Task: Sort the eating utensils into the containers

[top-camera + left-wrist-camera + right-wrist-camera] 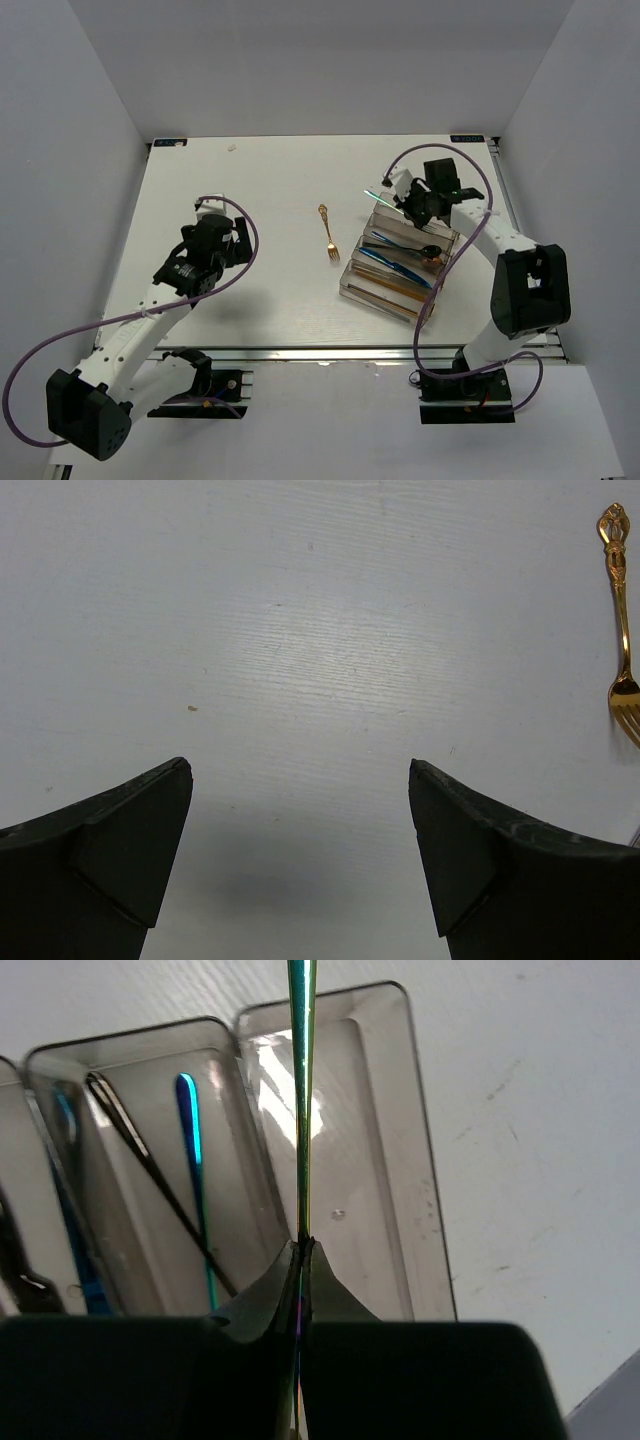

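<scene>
Right gripper (302, 1247) pinches iridescent fork (302, 1080) above organizer tray (382, 1180).

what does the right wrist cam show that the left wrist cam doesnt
Only the right wrist view: the right gripper shut on a thin iridescent utensil, held over the end compartment of the clear tray. A black utensil and a blue utensil lie in the next compartment.

Only the left wrist view: the left gripper, open and holding nothing, and the gold fork lying at the right edge.

Both: the white table.
</scene>
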{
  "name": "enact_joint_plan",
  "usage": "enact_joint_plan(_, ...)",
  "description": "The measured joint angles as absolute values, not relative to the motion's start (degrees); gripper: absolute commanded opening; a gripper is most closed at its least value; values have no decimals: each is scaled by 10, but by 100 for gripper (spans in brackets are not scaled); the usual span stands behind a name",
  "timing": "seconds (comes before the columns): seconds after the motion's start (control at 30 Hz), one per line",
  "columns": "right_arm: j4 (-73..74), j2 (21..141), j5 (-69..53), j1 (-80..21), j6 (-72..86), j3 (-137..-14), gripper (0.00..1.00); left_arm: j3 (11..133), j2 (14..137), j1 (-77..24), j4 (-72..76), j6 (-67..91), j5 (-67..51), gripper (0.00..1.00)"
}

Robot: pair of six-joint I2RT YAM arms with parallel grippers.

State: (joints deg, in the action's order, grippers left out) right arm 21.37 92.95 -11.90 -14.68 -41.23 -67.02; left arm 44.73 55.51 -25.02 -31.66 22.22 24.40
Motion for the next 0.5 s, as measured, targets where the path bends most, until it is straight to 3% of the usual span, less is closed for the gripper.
enact_joint_plan(0.5,141,978,-100,-86,-412,-678,0,447,556,-250,-316,221,241,98)
